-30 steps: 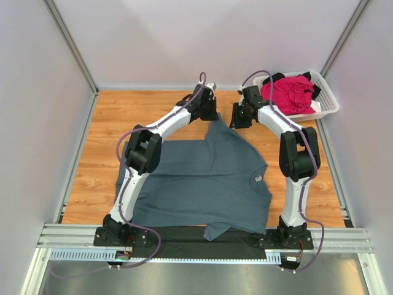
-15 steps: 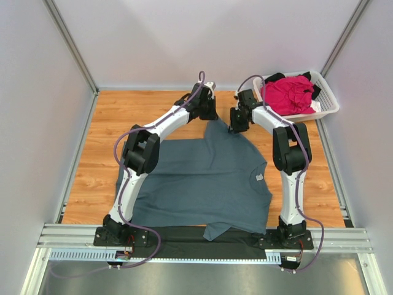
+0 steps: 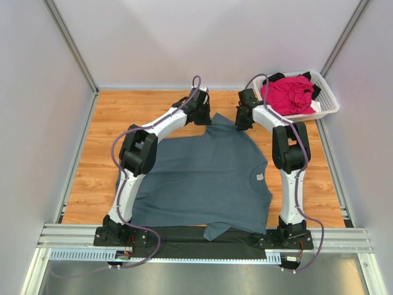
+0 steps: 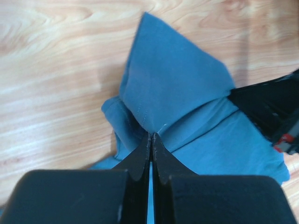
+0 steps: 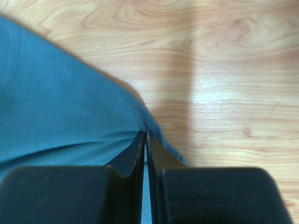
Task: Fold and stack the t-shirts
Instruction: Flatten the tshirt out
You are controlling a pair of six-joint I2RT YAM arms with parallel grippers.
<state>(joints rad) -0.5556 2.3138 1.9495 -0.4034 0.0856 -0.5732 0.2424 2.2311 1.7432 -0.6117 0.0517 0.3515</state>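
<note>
Table: wood.
Blue-grey t-shirt: spread centrally.
Left gripper: pinching its 12 o'clock edge.
Right gripper: pinching it, 1 o'clock.
Pink t-shirt: basket, 2 o'clock.

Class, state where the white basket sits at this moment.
In the top view, the white basket sits at the table's far right corner, holding the pink shirt, beside the right gripper.
</note>
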